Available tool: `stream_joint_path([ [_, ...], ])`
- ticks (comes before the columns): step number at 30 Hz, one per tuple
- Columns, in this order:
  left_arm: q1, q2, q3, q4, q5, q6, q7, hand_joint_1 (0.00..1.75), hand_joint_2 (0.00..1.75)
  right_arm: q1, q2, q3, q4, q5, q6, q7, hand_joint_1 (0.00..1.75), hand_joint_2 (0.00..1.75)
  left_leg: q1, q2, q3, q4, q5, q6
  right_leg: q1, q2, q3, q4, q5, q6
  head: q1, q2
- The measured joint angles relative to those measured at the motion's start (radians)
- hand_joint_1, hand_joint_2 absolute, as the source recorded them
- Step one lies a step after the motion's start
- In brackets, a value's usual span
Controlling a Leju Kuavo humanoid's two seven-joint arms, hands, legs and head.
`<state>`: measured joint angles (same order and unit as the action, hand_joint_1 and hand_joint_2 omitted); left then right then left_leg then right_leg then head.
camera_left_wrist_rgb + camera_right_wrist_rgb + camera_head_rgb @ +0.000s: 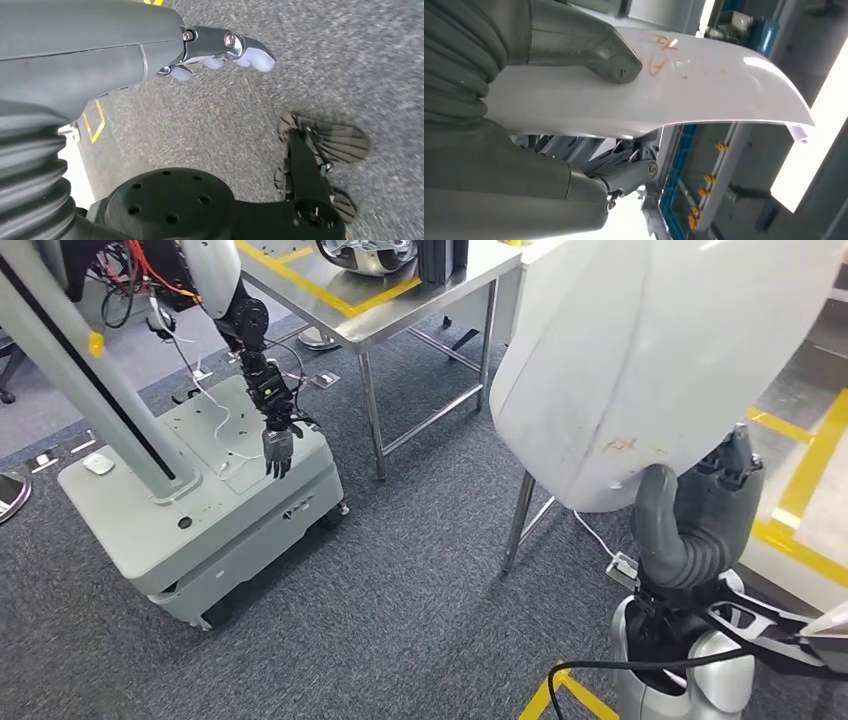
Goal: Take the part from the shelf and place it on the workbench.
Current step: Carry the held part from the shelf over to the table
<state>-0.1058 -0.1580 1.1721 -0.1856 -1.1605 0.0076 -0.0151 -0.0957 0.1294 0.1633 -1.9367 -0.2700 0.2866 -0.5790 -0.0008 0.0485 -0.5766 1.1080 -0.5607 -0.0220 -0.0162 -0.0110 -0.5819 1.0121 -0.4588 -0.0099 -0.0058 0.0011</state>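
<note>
white curved glossy panel with orange scribbles (650, 360), the part of the task, is off the shelf and sits high on the robot's right side, carried in the right hand (705, 515). the right wrist view shows the grip plainly: the thick grey thumb (616, 62) presses on the panel's outer face just beside the orange marks, while the darker fingers (624, 175) reach under its lower edge, so the panel is pinched between them. the left hand (220, 50) hangs low over the grey carpet floor (400, 590), holding nothing, its pale fingertips loosely curled and a little apart.

further out, on the left of the head view, a pale grey wheeled machine base with a slanted column (200, 500) stands on the carpet, and a second robot's dark arm with a small hand (278, 450) hangs over it. beyond that stands a stainless steel table with yellow tape lines on its top (400, 300), which is most likely the workbench; dark objects rest near its far edge.

judging from this, the pick-up is done and the carry is under way. the next move calls for bringing the body and right arm toward the steel table, keeping the wide panel level and away from the table legs, then lowering it flat onto a bare stretch of the top before the thumb lets go.
</note>
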Motion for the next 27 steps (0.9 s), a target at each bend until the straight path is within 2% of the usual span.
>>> stream_joint_path([
  [1,0.001,0.000,0.000,0.000,-0.001,0.000,0.000,0.00,1.75,-0.004,0.000,-0.001,0.000,-0.001,-0.005,0.002,1.75,1.75,0.002,-0.027,-0.027,0.063,-0.034,-0.006,-0.001,0.011,-0.002,0.000,0.002,-0.002,-0.001,0.000],
  [2,0.001,0.000,0.000,0.000,-0.002,0.000,0.001,0.00,1.75,-0.007,0.000,-0.001,0.000,-0.002,-0.010,0.007,1.75,1.75,0.005,-0.039,-0.057,0.129,-0.063,-0.010,-0.002,0.023,-0.004,0.000,0.004,-0.003,-0.001,0.000],
  [3,0.001,0.000,0.000,0.000,-0.005,0.000,0.002,0.00,1.75,-0.008,0.000,-0.002,0.000,-0.003,-0.017,0.012,1.75,1.75,0.007,-0.043,-0.080,0.178,-0.077,-0.013,-0.002,0.036,-0.005,0.000,0.005,-0.003,-0.001,0.000],
  [4,0.000,0.001,0.000,0.000,-0.007,0.000,0.003,0.00,1.75,-0.009,0.000,-0.003,0.000,-0.004,-0.021,0.016,1.75,1.75,0.008,-0.044,-0.087,0.193,-0.071,-0.014,-0.002,0.049,-0.005,0.001,0.005,-0.001,-0.001,0.000],
  [5,-0.002,0.001,0.000,0.000,-0.009,0.000,0.004,0.00,1.75,-0.009,0.000,-0.004,0.000,-0.004,-0.024,0.019,1.75,1.75,0.010,-0.046,-0.077,0.169,-0.046,-0.015,-0.003,0.063,-0.005,0.001,0.006,0.001,-0.001,0.000],
  [6,-0.003,0.002,0.000,0.000,-0.010,0.000,0.004,0.00,1.75,-0.010,0.000,-0.004,0.000,-0.005,-0.026,0.020,1.75,1.75,0.013,-0.055,-0.050,0.108,-0.008,-0.015,-0.005,0.076,-0.004,0.001,0.007,0.004,-0.001,0.000],
  [8,-0.006,0.004,0.000,0.000,-0.007,0.000,0.005,0.00,1.75,-0.011,0.000,-0.005,0.000,-0.006,-0.027,0.019,1.75,1.75,0.019,-0.109,0.009,-0.028,0.048,-0.014,-0.007,0.101,-0.008,0.004,0.010,0.014,-0.001,0.000],
  [9,-0.007,0.004,0.000,0.000,-0.003,0.000,0.005,0.00,1.75,-0.012,0.000,-0.005,0.000,-0.006,-0.026,0.017,1.75,1.75,0.020,-0.131,0.026,-0.069,0.059,-0.011,-0.009,0.112,-0.012,0.005,0.012,0.022,-0.001,0.000],
  [10,-0.007,0.004,0.000,0.000,0.002,0.000,0.005,0.00,1.75,-0.012,0.000,-0.005,0.000,-0.007,-0.025,0.016,1.75,1.75,0.020,-0.144,0.032,-0.084,0.059,-0.007,-0.009,0.124,-0.018,0.004,0.015,0.030,-0.001,0.000],
  [12,-0.008,0.003,0.000,0.000,0.007,0.000,0.005,0.00,1.75,-0.013,0.000,-0.005,0.000,-0.006,-0.024,0.012,1.75,1.75,0.016,-0.122,0.032,-0.087,0.065,0.009,-0.013,0.144,-0.027,0.000,0.024,0.047,-0.001,0.000],
  [13,-0.008,0.003,0.000,0.000,0.007,0.000,0.005,0.00,1.75,-0.014,0.000,-0.005,0.001,-0.005,-0.024,0.010,1.75,1.75,0.016,-0.109,0.033,-0.090,0.069,0.019,-0.012,0.132,-0.034,0.006,0.022,0.052,0.000,0.000],
  [14,-0.007,0.002,0.000,0.000,0.007,0.000,0.005,0.00,1.75,-0.016,0.000,-0.005,0.001,-0.004,-0.024,0.008,1.75,1.75,0.016,-0.094,0.032,-0.094,0.073,0.028,-0.011,0.108,-0.046,0.027,0.008,0.054,0.001,0.000],
  [16,-0.004,0.003,0.000,-0.001,0.007,0.000,0.005,0.00,1.75,-0.022,0.000,-0.005,0.002,-0.003,-0.025,0.004,1.75,1.75,0.014,-0.064,0.029,-0.097,0.076,0.040,-0.005,0.044,-0.098,0.133,-0.051,0.055,0.004,0.000],
  [18,0.000,0.004,0.000,-0.001,0.007,0.000,0.006,0.00,1.75,-0.023,0.000,-0.005,0.006,-0.002,-0.025,0.003,1.75,1.75,0.008,-0.033,0.025,-0.095,0.076,0.045,-0.004,0.023,-0.154,0.262,-0.106,0.057,0.005,0.000],
  [19,0.001,0.004,0.000,-0.001,0.007,0.000,0.007,0.00,1.75,-0.022,-0.001,-0.005,0.009,-0.002,-0.025,0.002,1.75,1.75,0.006,-0.017,0.024,-0.094,0.075,0.046,-0.004,0.021,-0.162,0.288,-0.110,0.056,0.005,0.000],
  [20,0.000,0.004,0.000,0.000,0.009,0.000,0.008,0.00,1.75,-0.021,-0.002,-0.005,0.012,-0.002,-0.025,0.001,1.75,1.75,0.005,-0.003,0.023,-0.091,0.074,0.046,-0.004,0.017,-0.148,0.271,-0.096,0.055,0.005,0.000],
  [21,0.000,0.003,0.000,0.000,0.012,0.000,0.009,0.00,1.75,-0.020,-0.003,-0.004,0.015,-0.003,-0.024,0.001,1.75,1.75,0.004,0.010,0.022,-0.089,0.073,0.045,-0.003,0.009,-0.114,0.217,-0.070,0.053,0.005,0.000],
  [22,-0.001,0.003,0.000,0.000,0.015,0.000,0.010,0.00,1.75,-0.022,-0.003,-0.004,0.018,-0.003,-0.023,0.000,1.75,1.75,0.003,0.022,0.022,-0.085,0.071,0.043,-0.001,-0.010,-0.070,0.141,-0.046,0.049,0.005,0.000],
  [23,-0.001,0.002,0.000,0.000,0.018,0.000,0.010,0.00,1.75,-0.024,-0.004,-0.004,0.020,-0.004,-0.021,-0.001,1.75,1.75,0.001,0.032,0.022,-0.081,0.068,0.040,0.003,-0.030,-0.033,0.078,-0.028,0.044,0.005,0.000],
  [24,-0.001,0.002,0.000,0.000,0.021,0.000,0.012,0.00,1.75,-0.027,-0.004,-0.002,0.023,-0.004,-0.018,-0.001,1.75,1.75,0.000,0.040,0.021,-0.078,0.065,0.035,0.006,-0.044,-0.010,0.036,-0.018,0.037,0.004,0.000],
  [25,-0.001,0.003,0.000,0.000,0.022,0.000,0.013,0.00,1.75,-0.029,-0.004,-0.001,0.025,-0.005,-0.016,-0.001,1.75,1.75,-0.001,0.048,0.023,-0.077,0.063,0.029,0.009,-0.051,-0.002,0.017,-0.017,0.031,0.004,0.000],
  [27,-0.003,0.003,0.000,0.000,0.022,0.000,0.014,0.00,1.75,-0.032,-0.005,0.001,0.028,-0.008,-0.014,-0.001,1.75,1.75,-0.002,0.065,0.029,-0.081,0.063,0.018,0.011,-0.033,-0.005,0.015,-0.011,0.018,0.003,0.000],
])
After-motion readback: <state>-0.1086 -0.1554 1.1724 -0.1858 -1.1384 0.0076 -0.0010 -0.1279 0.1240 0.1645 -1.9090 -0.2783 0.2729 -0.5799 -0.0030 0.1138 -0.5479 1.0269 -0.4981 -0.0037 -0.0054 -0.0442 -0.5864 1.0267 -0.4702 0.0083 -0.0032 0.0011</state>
